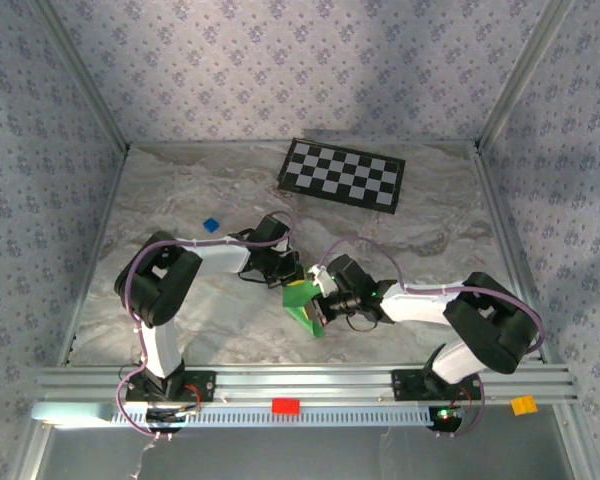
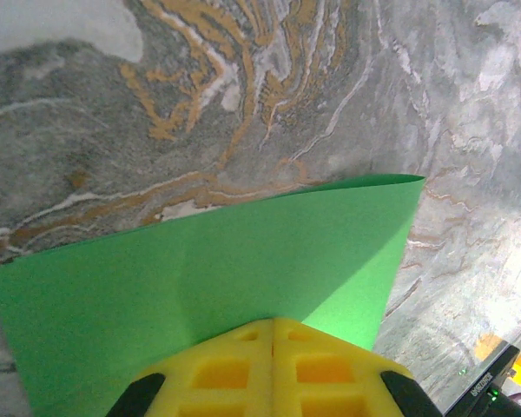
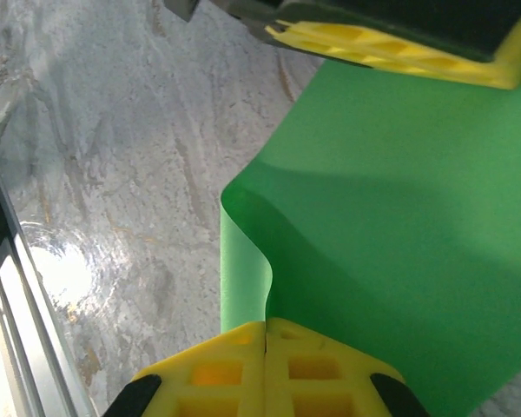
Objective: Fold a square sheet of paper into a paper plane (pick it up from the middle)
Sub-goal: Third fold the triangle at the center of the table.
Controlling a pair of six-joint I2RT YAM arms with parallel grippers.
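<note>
Far L in the top view, the L arm (image 1: 160, 290) rises from its base, bends at the elbow and reaches R toward table centre. Just behind its forearm a small blue block (image 1: 211, 224) lies on the marble table (image 1: 170, 190), apart from the green sheet (image 1: 302, 312).

The L gripper (image 1: 286, 274) is at the sheet's far-L edge. In its wrist cam the yellow fingers (image 2: 217, 369) are pressed together w/ no gap and the paper spreads out from them, so it is clenched on the sheet. A soft crease runs across the paper, and its far edge slopes up to a corner at upper R.

The sheet is near table centre, btwn the two grippers, bent rather than flat. Whether any part touches the table can't be told. Nearer the bases, a red block (image 1: 285, 405) sits on the front rail (image 1: 360, 380).

The R gripper (image 1: 322, 308) is at the sheet's R side. In its wrist cam the fingers (image 3: 213, 369) are closed tight, pinching the paper's near edge. Beside them the sheet bulges into a rounded curl, and the L gripper's yellow finger shows at the sheet's far edge.

Further back, R of centre, the checkerboard (image 1: 342, 172) lies flat, well apart. The R arm (image 1: 485, 330) folds back to its base, and an orange block (image 1: 523, 405) is at far R on the rail.
</note>
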